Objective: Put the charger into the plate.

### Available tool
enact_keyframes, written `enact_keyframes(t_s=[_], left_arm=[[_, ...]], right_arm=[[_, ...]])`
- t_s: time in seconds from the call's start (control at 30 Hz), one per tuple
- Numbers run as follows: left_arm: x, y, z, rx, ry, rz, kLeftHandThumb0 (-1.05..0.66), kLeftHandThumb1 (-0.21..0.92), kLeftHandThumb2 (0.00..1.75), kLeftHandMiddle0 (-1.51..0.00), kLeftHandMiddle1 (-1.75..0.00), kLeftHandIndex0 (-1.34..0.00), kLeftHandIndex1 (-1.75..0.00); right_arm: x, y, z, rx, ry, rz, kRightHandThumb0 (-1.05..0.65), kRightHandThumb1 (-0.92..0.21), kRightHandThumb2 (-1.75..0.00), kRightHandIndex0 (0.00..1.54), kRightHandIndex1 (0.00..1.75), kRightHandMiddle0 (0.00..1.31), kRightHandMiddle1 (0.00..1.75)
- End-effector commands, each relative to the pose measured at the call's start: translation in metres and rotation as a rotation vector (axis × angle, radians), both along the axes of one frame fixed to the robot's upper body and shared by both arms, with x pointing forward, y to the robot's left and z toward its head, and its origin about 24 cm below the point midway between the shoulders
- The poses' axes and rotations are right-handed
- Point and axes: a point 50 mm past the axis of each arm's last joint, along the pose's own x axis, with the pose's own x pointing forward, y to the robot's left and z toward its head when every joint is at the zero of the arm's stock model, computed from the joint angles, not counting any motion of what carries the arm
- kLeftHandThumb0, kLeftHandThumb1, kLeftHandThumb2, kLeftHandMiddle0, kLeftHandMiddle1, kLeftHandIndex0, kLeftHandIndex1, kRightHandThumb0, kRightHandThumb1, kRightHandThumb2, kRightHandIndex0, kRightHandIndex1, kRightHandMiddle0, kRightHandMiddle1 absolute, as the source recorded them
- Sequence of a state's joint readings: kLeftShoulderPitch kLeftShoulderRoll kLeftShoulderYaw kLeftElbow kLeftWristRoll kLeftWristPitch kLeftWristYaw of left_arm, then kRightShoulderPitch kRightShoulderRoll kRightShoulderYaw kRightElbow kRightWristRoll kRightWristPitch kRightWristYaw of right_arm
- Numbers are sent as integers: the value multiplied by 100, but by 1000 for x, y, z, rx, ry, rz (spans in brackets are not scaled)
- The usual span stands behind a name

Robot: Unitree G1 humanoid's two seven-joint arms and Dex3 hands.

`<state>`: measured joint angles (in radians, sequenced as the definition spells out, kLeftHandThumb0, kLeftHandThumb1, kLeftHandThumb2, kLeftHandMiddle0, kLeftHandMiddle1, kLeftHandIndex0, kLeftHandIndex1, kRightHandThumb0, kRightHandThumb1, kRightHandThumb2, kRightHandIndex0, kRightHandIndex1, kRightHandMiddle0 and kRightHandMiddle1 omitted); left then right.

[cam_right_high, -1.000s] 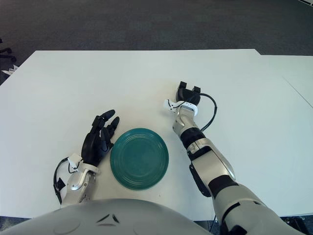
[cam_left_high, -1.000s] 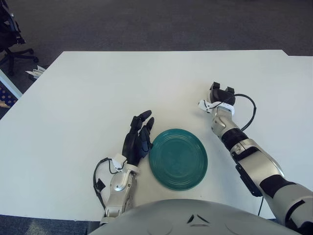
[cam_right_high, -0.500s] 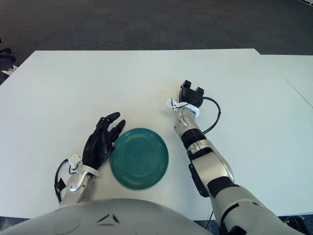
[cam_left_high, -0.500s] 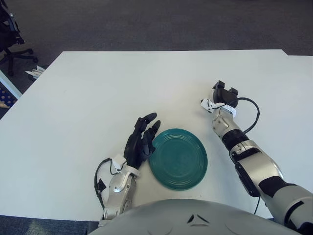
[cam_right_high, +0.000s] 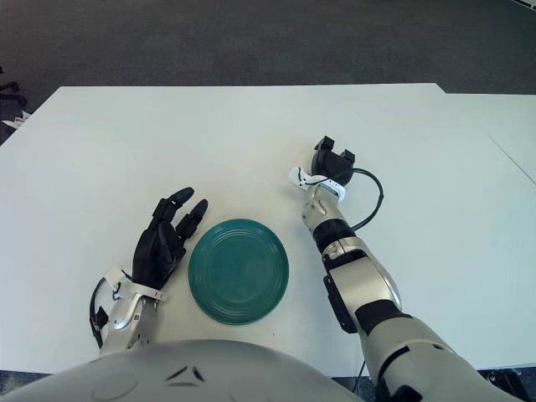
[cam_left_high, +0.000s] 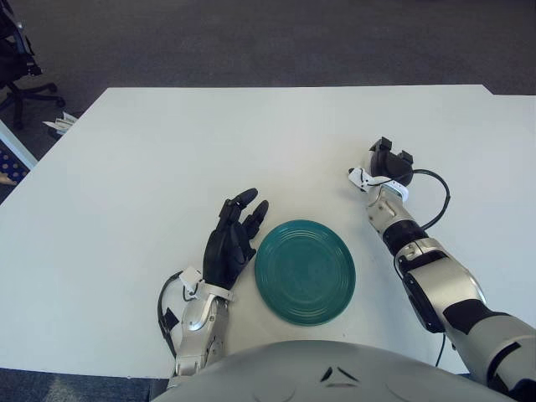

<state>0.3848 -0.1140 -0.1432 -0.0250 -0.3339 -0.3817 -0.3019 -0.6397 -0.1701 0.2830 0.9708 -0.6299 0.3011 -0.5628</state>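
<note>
A round dark-green plate [cam_left_high: 305, 271] lies on the white table [cam_left_high: 167, 151] near its front edge. My left hand [cam_left_high: 230, 239] is just left of the plate's rim, black fingers spread and holding nothing. My right hand [cam_left_high: 388, 159] is beyond the plate to its right, seen from behind, with a white tag [cam_left_high: 358, 178] at its wrist. It covers the spot of table beneath it. No charger shows in either view; I cannot tell whether one is under that hand.
A black cable [cam_left_high: 435, 201] loops from the right wrist over the table. An office chair [cam_left_high: 21, 75] stands on the floor past the table's far left corner. The table's right edge lies well to the right of the right arm.
My right hand has crept a little farther away and to the right. My left hand swung toward the plate's rim, then drew back left of it.
</note>
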Motion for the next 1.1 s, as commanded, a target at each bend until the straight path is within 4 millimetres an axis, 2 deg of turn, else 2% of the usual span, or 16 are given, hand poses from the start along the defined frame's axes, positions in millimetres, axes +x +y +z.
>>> enact_keyframes(t_s=[0.0, 0.7, 1.07], left_arm=[[1, 1, 1, -11, -25, -4, -96, 92, 81, -59, -7, -21, -97], [1, 1, -2, -25, -31, -18, -95, 92, 78, -60, -7, -22, -98], [1, 2, -3, -28, -31, -34, -93, 92, 78, -59, -5, -21, -97]], right_arm=[[-19, -10, -30, 23, 118, -32, -45, -42, -118, 91, 175, 53, 175], [-19, -17, -30, 17, 87, 2, -44, -43, -117, 95, 175, 52, 175], [-19, -20, -30, 39, 81, -1, -48, -32, -131, 108, 175, 61, 175]])
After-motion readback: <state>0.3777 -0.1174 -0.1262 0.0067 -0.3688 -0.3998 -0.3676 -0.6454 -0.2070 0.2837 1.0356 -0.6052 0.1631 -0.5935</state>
